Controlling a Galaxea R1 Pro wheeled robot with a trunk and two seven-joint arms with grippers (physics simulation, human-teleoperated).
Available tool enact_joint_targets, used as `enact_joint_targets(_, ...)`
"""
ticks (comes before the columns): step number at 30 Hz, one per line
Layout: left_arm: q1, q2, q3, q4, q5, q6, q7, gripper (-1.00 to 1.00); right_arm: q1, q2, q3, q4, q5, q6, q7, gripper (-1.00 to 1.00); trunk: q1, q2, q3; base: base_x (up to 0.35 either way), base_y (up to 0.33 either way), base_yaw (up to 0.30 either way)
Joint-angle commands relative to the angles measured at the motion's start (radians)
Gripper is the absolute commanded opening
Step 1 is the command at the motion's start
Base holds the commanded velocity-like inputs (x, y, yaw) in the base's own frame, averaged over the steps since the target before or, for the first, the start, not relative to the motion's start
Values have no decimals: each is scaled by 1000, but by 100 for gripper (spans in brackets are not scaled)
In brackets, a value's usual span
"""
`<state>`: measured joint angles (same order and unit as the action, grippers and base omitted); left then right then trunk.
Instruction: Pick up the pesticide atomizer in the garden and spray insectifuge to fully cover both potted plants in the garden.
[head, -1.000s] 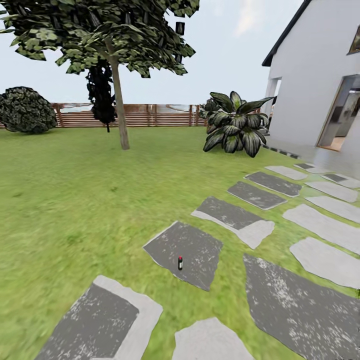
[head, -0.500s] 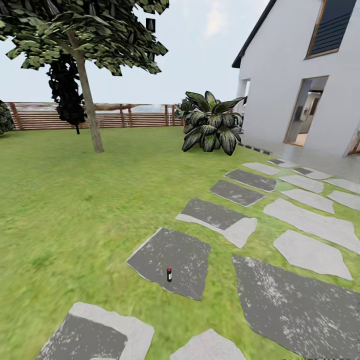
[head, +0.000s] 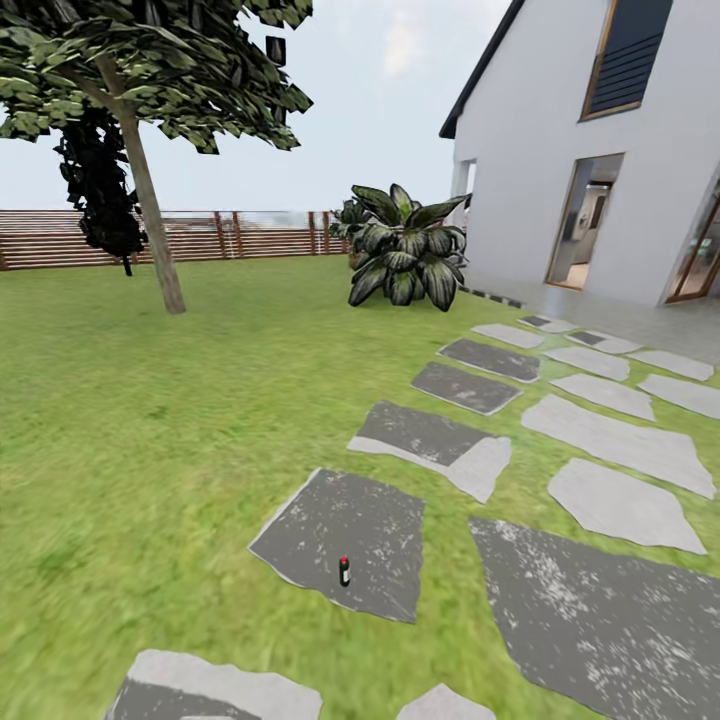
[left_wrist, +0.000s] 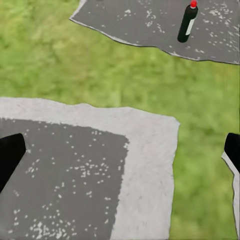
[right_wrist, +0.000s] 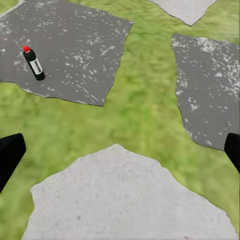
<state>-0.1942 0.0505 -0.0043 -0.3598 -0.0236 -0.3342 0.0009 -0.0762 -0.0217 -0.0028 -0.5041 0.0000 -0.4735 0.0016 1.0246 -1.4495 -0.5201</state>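
The whole head view has swung since the earlier frame, so the house now fills more of the right side. Both tools are spread wide open and empty, their dark fingertips (left_wrist: 10, 150) (right_wrist: 10, 152) at the frame edges. The pesticide atomizer (head: 344, 571), a slim dark bottle with a white label and red cap, stands upright on a grey stepping stone (head: 350, 525) in the lawn (head: 150, 420). Beyond are a broad-leaved plant (head: 400, 262), a tree (head: 150, 240) and a slatted fence (head: 220, 236).

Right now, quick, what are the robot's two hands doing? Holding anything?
Left end effector: open, holding nothing; it hangs above a stepping stone.
Right end effector: open, holding nothing; the pesticide atomizer stands apart on a dark stone.
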Motion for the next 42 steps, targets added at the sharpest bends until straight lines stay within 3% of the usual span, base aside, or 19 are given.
enact_joint_targets(1,-1,0,0,1,-2,-3,0,100,0,-3,0,1,4,-3,1,100,0,0,-1,239,256,0)
enact_joint_targets(17,-1,0,0,1,-2,-3,1,100,0,-2,-2,-2,3,-4,-5,100,0,0,0,239,252,-30)
enact_joint_targets(42,-1,0,0,1,-2,-4,-2,100,0,0,-1,1,1,-2,-3,100,0,0,4,52,303,-288)
